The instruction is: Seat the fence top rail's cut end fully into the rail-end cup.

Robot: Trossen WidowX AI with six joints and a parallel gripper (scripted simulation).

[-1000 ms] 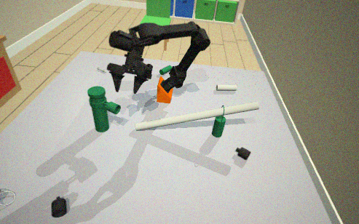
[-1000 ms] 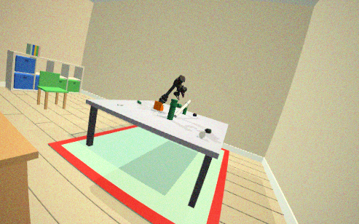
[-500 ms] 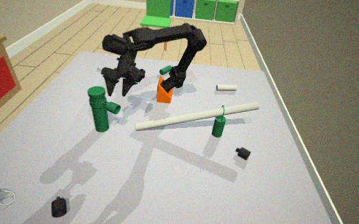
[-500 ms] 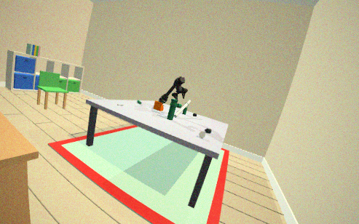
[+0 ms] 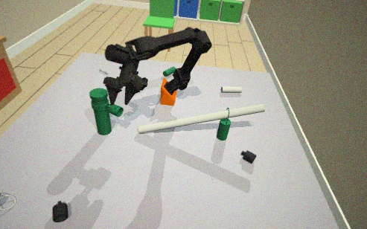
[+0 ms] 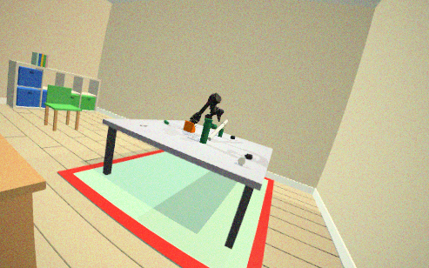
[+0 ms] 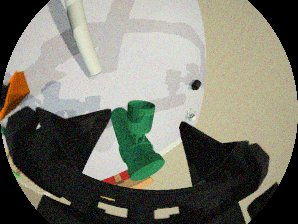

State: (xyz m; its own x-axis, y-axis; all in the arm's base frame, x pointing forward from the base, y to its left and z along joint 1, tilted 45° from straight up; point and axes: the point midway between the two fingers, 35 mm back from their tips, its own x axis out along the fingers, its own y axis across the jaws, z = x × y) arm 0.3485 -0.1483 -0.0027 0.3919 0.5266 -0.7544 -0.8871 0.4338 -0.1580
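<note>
Well, the black two-fingered pincer (image 5: pixel 119 103) (image 7: pixel 147 119) is spread wide w/ nothing in it, prob. lining up over the green rail-end cup (image 5: pixel 117 110) (image 7: pixel 141 116); the long cream rail (image 5: pixel 199 119) (image 7: pixel 85 42) runs thru the loop, its near end apart from the cup.

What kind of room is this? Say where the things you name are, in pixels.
Probably a child's playroom or classroom: there's a small green chair (image 5: pixel 159 22) (image 6: pixel 63 107), a cubby shelf (image 6: pixel 12 84) with blue and green bins, and a red-bordered rug (image 6: pixel 120 217) under the table (image 5: pixel 188 167) (image 6: pixel 185 161).
</note>
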